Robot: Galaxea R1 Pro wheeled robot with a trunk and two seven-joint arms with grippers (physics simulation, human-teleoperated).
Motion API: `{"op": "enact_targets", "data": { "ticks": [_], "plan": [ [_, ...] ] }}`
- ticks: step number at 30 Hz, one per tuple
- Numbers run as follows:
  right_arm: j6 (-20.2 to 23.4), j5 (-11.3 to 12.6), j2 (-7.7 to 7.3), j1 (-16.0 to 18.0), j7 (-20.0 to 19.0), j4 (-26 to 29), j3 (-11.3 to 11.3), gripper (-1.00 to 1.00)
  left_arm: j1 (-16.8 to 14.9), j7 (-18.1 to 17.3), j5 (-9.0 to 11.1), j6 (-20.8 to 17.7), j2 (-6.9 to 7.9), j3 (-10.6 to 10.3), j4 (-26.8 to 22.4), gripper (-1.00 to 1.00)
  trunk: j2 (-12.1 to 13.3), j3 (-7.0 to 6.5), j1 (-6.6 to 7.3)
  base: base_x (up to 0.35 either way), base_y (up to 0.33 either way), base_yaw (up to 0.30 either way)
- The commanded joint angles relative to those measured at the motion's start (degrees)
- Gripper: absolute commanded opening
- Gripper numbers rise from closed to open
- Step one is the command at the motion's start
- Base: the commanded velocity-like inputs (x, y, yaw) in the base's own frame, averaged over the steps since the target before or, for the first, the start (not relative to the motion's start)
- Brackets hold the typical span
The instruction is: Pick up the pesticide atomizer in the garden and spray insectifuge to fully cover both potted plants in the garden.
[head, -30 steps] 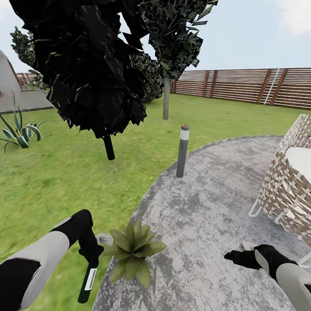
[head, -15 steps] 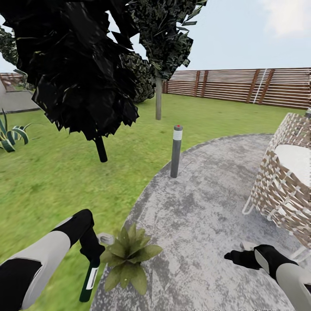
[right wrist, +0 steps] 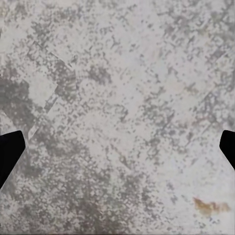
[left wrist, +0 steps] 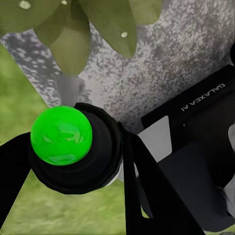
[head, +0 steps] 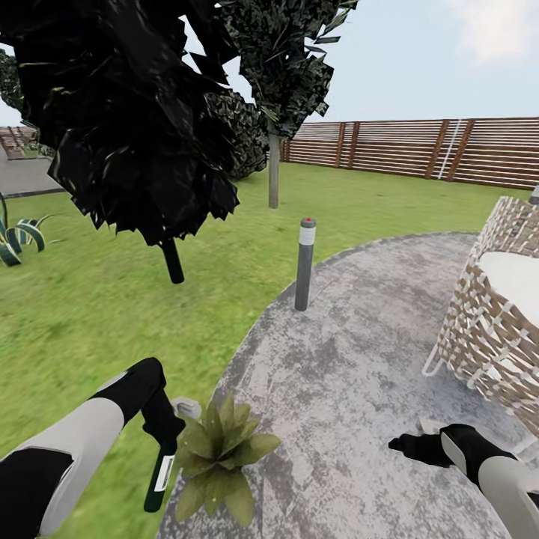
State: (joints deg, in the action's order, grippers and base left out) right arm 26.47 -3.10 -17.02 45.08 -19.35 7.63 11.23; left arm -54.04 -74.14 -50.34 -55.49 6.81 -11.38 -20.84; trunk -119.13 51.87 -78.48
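Note:
The pesticide atomizer (head: 159, 477), a slim dark-green bottle with a white label, hangs bottle-end down in my left gripper (head: 166, 443), which is shut on it. It is at the lawn's edge, just beside a potted plant (head: 222, 451), a low rosette of pointed green leaves with a small grey pot (head: 186, 408). In the left wrist view the atomizer (left wrist: 73, 147) shows end-on with a bright green ball on its black end, held by the left gripper (left wrist: 73, 164), with the potted plant (left wrist: 105, 22) and its pot (left wrist: 70, 88) beyond. My right gripper (head: 408, 447) stands open over the patio, its fingertips (right wrist: 9, 152) wide apart.
A round grey patio (head: 359, 352) lies ahead, with a grey bollard lamp (head: 304, 263) at its rim and a woven wicker seat (head: 494, 329) at the right. A dark-leaved tree (head: 172, 258) stands on the lawn; a brown slatted fence (head: 419, 150) closes the back. A spiky striped plant (head: 19, 238) grows far left.
The whole view has turned a little to the right, so the scene sits further left. My left gripper with the atomizer has edged slightly closer to the rosette. The right gripper holds still.

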Motion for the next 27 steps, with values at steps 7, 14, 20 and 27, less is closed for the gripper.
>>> {"op": "enact_targets", "data": {
  "ticks": [7,14,20,27],
  "plan": [
    [0.3,-0.4,0.05,0.0,-0.2,0.1,0.4,1.00,0.0,-0.6,-0.5,-0.5,-0.04,0.0,0.3,-1.00,0.0,0.05,0.00,0.020,0.000,-0.218],
    [0.3,-0.4,0.06,0.0,-0.2,0.1,0.4,1.00,0.1,-0.6,-0.6,-0.5,0.01,0.0,1.0,-1.00,0.0,0.05,0.00,0.000,0.000,-0.178],
    [0.3,-0.4,0.06,0.0,-0.2,0.1,0.4,1.00,0.1,-0.6,-0.7,-0.5,0.63,-0.6,3.6,-1.00,0.0,0.05,0.00,0.000,0.000,-0.007],
    [0.3,-0.4,0.06,0.0,-0.2,0.0,0.4,1.00,0.1,-0.5,-0.7,0.0,1.46,-0.7,5.0,-1.00,0.0,0.05,0.00,0.000,0.000,0.000]
  ]
}}
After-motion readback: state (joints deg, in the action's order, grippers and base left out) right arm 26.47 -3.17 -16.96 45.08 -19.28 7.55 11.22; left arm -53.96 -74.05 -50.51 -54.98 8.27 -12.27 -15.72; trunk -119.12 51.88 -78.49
